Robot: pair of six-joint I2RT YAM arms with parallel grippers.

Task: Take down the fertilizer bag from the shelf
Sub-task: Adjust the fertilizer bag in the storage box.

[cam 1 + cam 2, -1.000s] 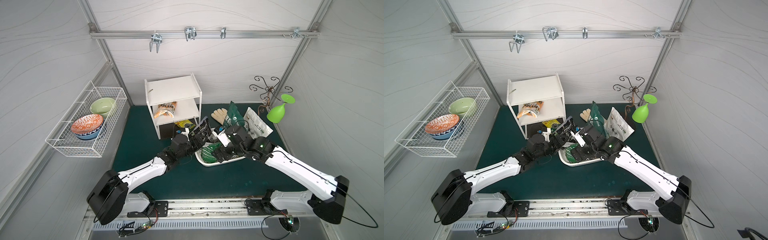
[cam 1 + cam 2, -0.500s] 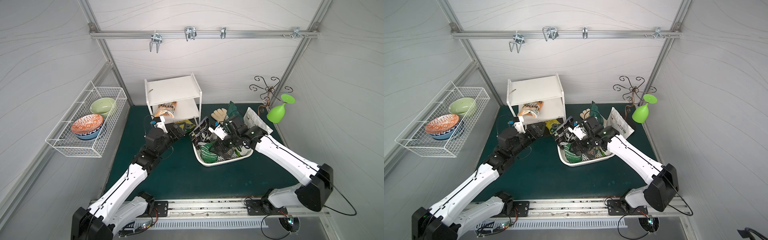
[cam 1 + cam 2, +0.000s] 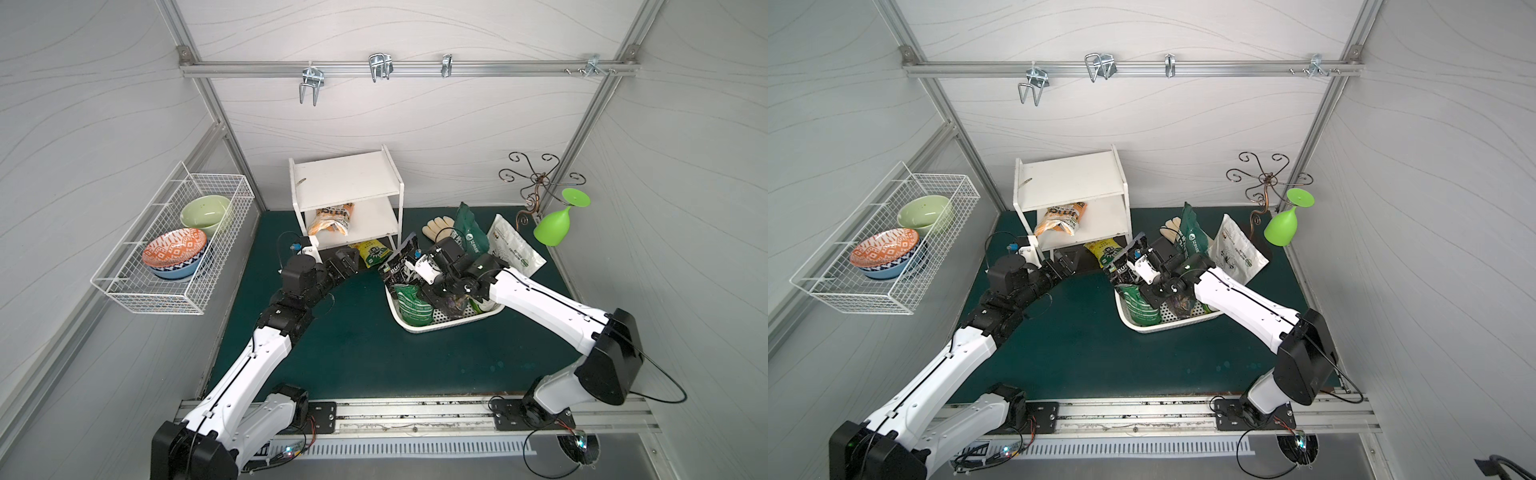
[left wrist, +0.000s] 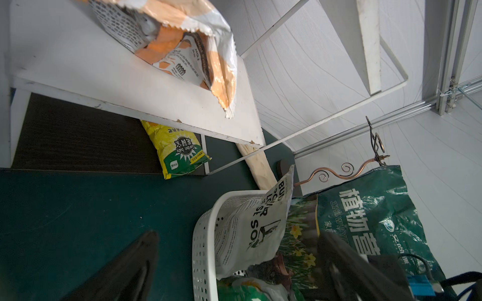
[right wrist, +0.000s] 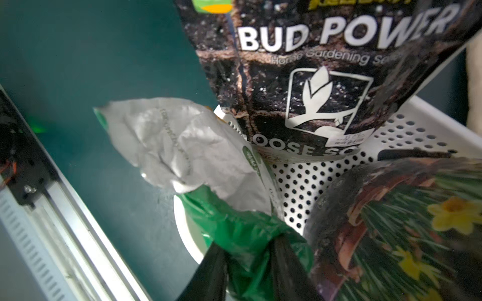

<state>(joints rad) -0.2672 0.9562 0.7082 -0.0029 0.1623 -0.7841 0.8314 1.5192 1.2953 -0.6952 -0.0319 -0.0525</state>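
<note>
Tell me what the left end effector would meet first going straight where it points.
Probably the Bud Power bag leaning in the white basket; depth is unclear, so the left end effector might pass beside.

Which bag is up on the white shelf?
The orange-and-white bag, lying on the shelf's lower board. The yellow bag lies down below that board, and the others sit in or behind the white basket.

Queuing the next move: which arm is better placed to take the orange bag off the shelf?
Left. The left claw is open by the shelf, near the orange bag on the lower board; the right claw is shut on a green bag in the white basket.
</note>
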